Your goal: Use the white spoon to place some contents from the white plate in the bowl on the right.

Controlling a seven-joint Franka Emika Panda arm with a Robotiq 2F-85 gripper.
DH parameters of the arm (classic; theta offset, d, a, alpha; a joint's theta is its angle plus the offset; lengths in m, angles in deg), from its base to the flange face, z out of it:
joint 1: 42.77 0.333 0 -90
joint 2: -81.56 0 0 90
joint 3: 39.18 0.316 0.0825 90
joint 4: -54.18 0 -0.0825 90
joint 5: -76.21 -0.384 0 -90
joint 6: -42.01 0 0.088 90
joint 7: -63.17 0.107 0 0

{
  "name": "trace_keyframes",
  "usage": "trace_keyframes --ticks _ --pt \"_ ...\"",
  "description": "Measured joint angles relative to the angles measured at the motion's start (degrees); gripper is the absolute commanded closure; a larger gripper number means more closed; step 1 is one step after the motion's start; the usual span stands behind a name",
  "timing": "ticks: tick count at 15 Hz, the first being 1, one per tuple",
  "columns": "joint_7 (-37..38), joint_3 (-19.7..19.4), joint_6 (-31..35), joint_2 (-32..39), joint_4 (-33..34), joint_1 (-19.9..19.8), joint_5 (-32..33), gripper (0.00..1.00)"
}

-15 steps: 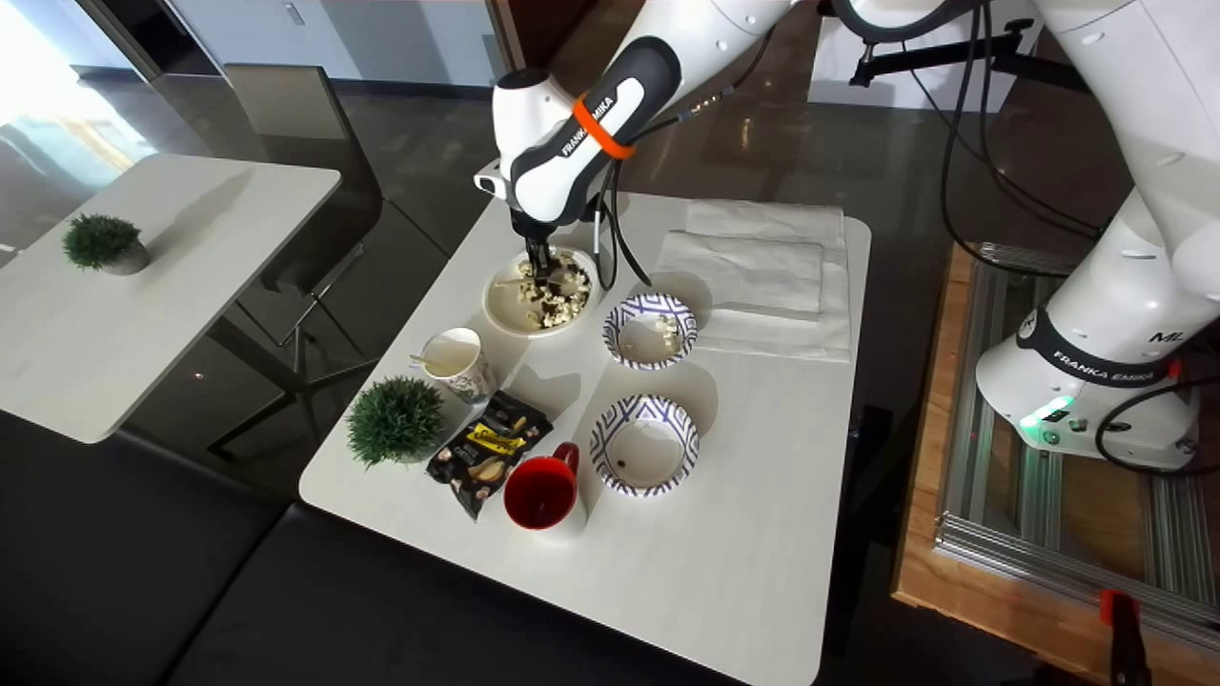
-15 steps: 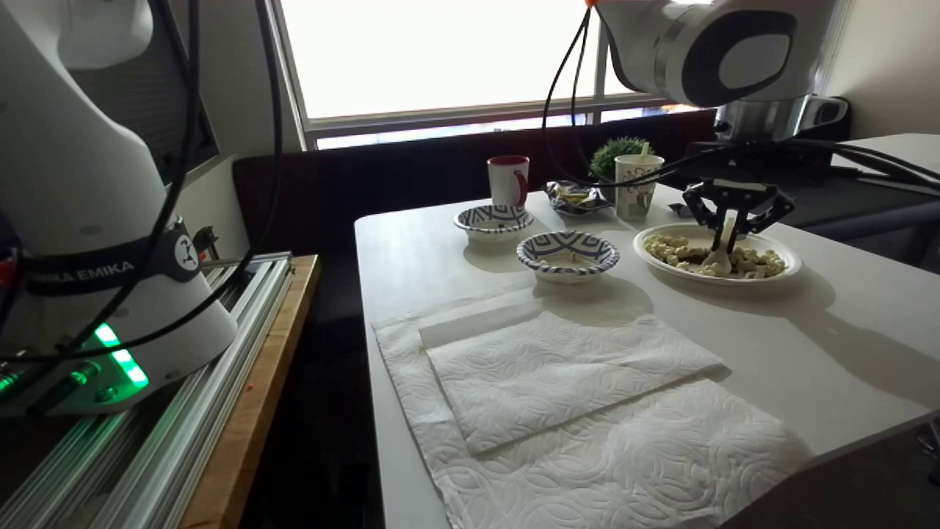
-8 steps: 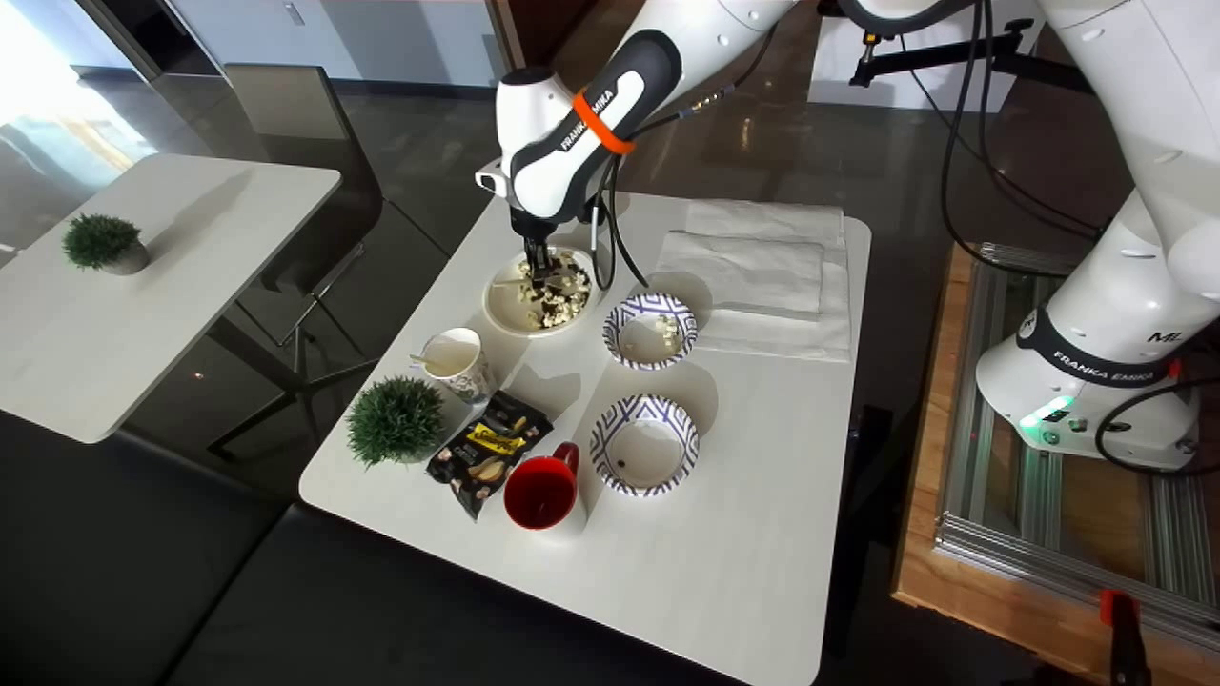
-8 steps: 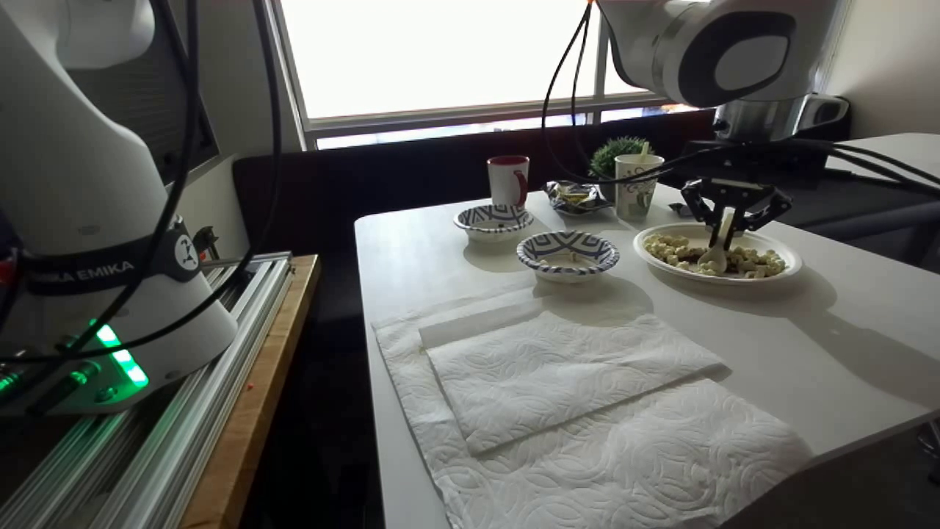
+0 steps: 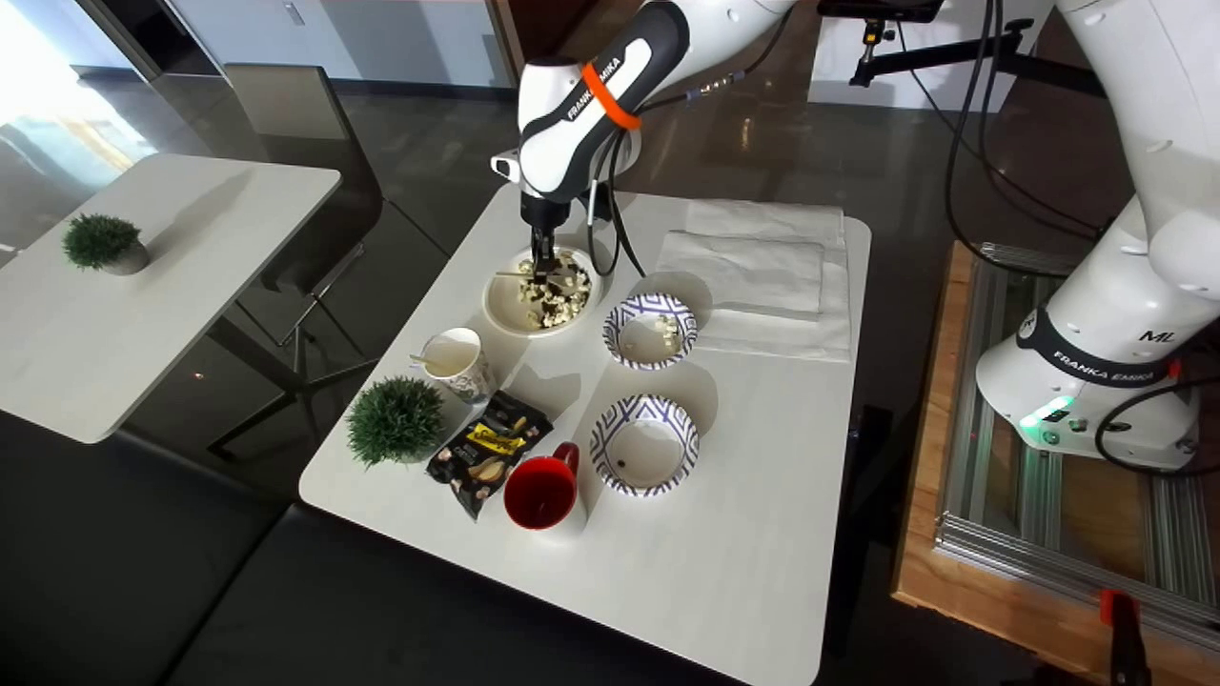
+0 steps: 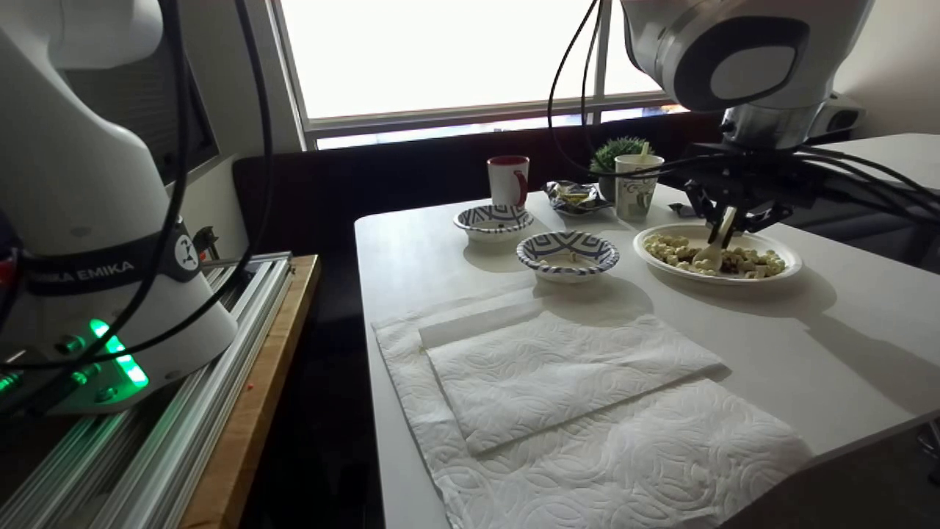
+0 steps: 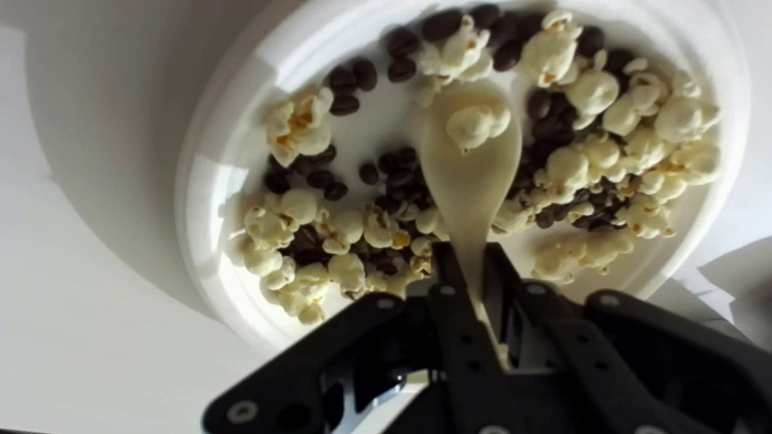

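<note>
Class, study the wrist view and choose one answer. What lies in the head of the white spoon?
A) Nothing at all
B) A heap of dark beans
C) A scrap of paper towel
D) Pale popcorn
D: in the wrist view, pale popcorn sits in the head of the white spoon, while the dark beans there lie on the white plate.
</note>
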Motion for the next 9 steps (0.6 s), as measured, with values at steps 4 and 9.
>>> trace_keyframes --ticks 4,9 --pt "-2.9 1.1 0.0 -0.9 -1.6 -2.5 -1.7 0.96" --pt "-7.0 2.8 1.2 -1.3 -3.2 -4.5 -4.8 0.96"
